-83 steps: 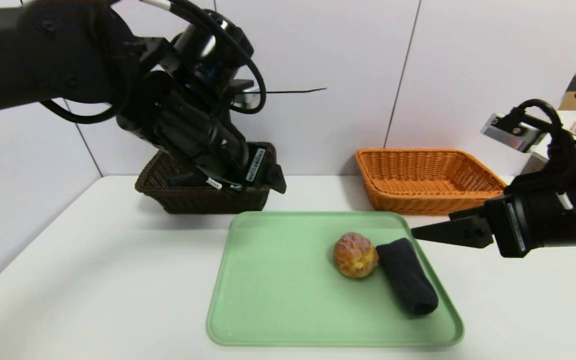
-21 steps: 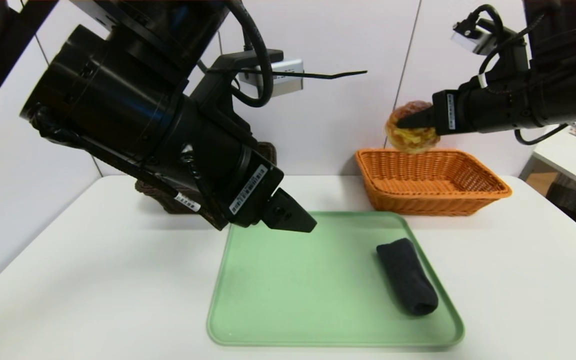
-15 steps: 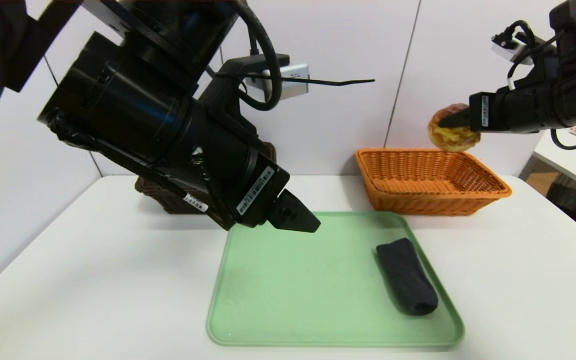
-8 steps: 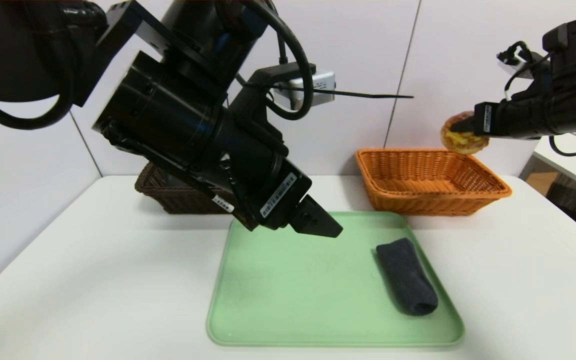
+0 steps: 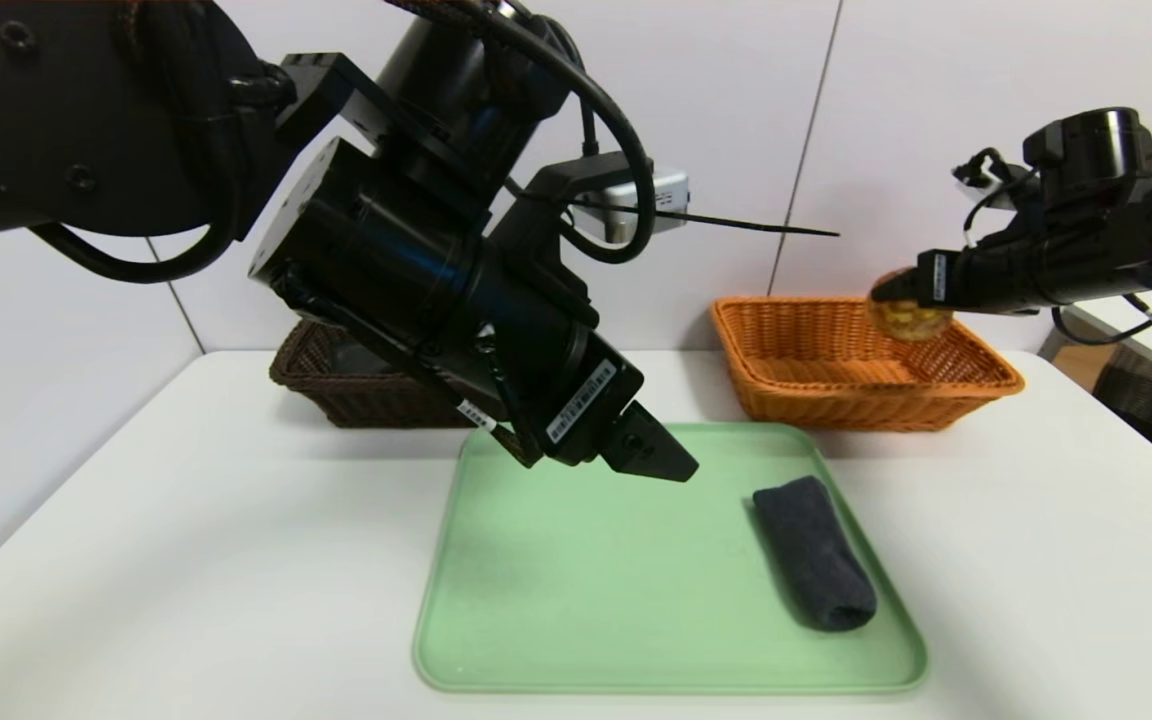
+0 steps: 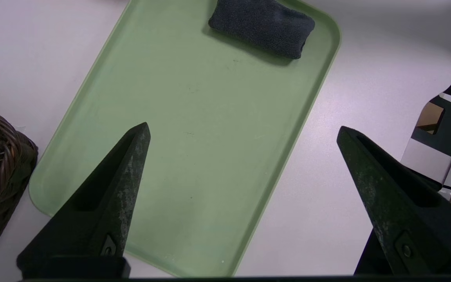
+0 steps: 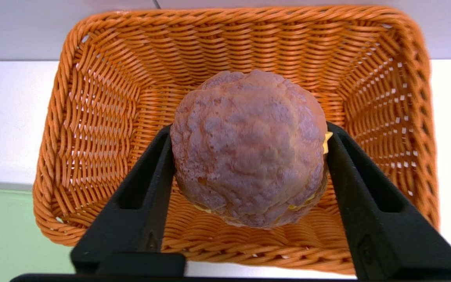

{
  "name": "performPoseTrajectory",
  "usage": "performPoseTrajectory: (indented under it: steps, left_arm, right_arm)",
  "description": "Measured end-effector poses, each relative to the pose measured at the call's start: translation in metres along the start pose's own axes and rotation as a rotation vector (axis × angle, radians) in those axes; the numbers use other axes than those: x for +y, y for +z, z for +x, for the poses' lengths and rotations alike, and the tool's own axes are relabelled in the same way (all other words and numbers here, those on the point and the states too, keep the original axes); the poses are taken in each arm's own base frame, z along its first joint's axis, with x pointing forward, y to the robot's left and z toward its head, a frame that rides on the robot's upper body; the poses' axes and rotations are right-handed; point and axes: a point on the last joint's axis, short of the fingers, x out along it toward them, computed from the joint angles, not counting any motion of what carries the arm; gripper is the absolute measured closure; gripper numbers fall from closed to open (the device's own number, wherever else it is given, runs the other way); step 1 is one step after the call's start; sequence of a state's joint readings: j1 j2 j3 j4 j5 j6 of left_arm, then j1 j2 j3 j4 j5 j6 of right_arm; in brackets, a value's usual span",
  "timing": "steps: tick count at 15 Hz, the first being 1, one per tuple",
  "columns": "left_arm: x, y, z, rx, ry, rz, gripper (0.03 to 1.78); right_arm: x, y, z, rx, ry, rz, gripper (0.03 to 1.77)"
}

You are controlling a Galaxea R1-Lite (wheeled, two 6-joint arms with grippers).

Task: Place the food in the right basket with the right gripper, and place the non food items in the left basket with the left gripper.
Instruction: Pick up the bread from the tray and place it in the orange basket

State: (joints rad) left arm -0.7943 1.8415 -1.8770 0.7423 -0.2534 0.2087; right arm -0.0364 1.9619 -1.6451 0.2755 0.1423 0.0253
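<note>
- Orange woven rectangular basket (image 5: 866,405) stands at the back right of the white flat-topped bench (image 5: 186,560).
- Round, brown, bumpy bun with yellow filling (image 7: 249,149) is over that basket, between the fingers of the black right gripper (image 7: 249,145), which is releasing it.
- Black left gripper (image 6: 243,125) hovers over the green rectangular tray (image 5: 576,600), released, its fingers spread wide with nothing between them.
- Dark grey rolled cloth (image 5: 816,555) lies on the tray, near its right edge.
- Dark brown woven basket (image 5: 366,400) stands at the back left, partly hidden by the left arm.
</note>
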Motion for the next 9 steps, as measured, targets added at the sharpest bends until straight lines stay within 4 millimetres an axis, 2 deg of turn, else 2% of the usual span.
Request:
performPoseTrajectory:
  steps: [6, 9]
  left_arm:
    - [0.0001, -0.0009, 0.0004, 0.006, 0.001, -0.003, 0.12]
    - [-0.0006, -0.0012, -0.0008, 0.007, -0.001, -0.002, 0.12]
  right_arm:
    - [-0.0020, -0.0047, 0.0116, 0.026, 0.024, 0.009, 0.30]
    - [-0.0027, -0.0035, 0.0060, 0.027, 0.037, 0.016, 0.24]
